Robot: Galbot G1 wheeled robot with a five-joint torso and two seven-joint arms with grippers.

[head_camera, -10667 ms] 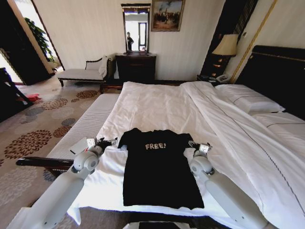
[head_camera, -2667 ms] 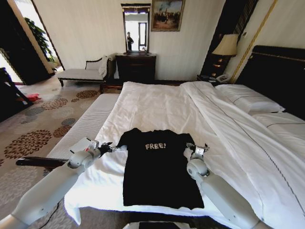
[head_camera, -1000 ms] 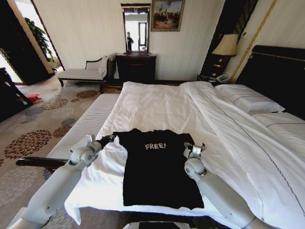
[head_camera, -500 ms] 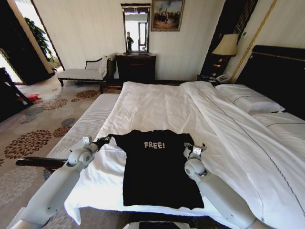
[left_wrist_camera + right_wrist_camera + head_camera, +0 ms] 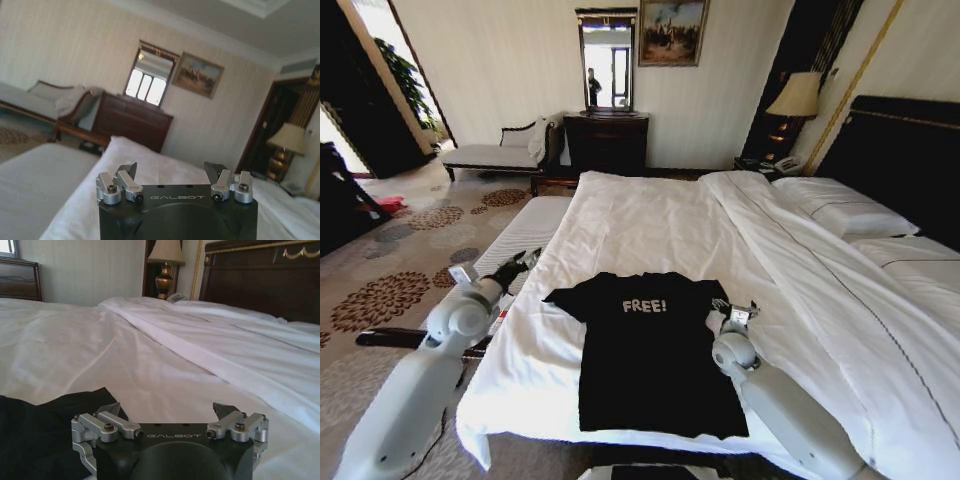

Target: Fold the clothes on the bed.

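Head view: black T-shirt [image 5: 653, 350] w/ white "FREE!" lettering lies flat on the white bed [image 5: 650, 225], near the foot end, collar toward the far wall, hem at the near edge. Its left sleeve is spread out sideways on the sheet.
Left hand [image 5: 518, 264]: off the bed's left edge, over the pale bench [image 5: 510, 255], apart from the shirt. Left wrist view: left hand [image 5: 171, 170] w/ fingers spread wide, nothing between them; dark dresser [image 5: 131, 120] and mirror [image 5: 146, 84] on the far wall.
Right hand [image 5: 735, 308]: low over the sheet, just beside the shirt's right sleeve. Right wrist view: right hand [image 5: 167, 413] fingers wide apart, empty; black fabric [image 5: 45, 427] next to one fingertip. Contact: can't tell.
Also: dark headboard [image 5: 905, 160], pillows [image 5: 845, 210], lamp [image 5: 794, 97].
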